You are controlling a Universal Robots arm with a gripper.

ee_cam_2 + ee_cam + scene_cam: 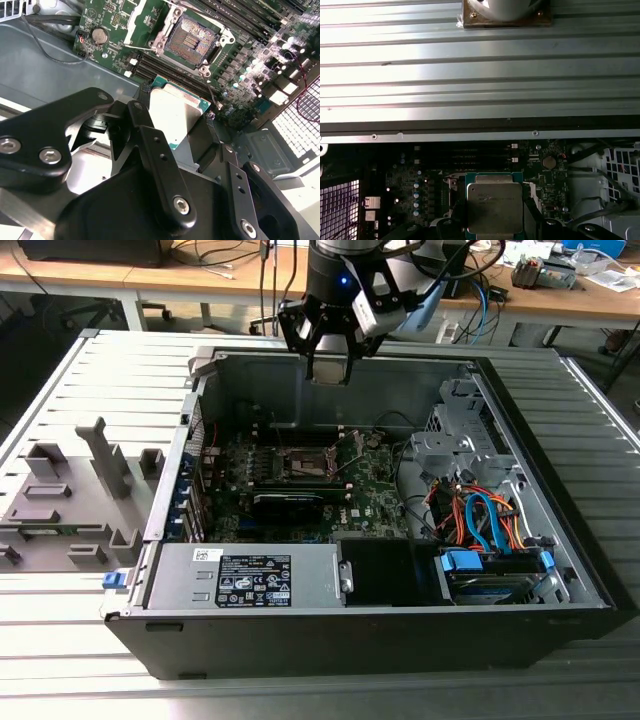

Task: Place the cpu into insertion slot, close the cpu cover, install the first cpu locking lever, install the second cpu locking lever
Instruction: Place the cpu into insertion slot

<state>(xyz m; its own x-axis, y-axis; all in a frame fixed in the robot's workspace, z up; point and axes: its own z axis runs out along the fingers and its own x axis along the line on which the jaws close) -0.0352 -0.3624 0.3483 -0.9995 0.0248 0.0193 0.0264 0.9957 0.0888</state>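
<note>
My gripper (330,368) hangs over the far wall of the open computer case, shut on the cpu (176,114), a flat square chip with a silvery top and green edge. The chip (495,206) is pinched between the black fingers (150,145) in both wrist views. Below it on the green motherboard lies the insertion slot (192,41), a dark square socket with a metal rim and bare contacts. In the exterior view the slot (303,466) sits near the board's middle, with the cpu cover (349,452) tilted up at its right side.
The black case (560,580) stands on a ribbed metal table (90,390). A power supply (250,580) fills the near side; orange and blue cables (480,520) and a drive cage lie at the exterior view's right. Grey fixtures (70,500) stand at the left.
</note>
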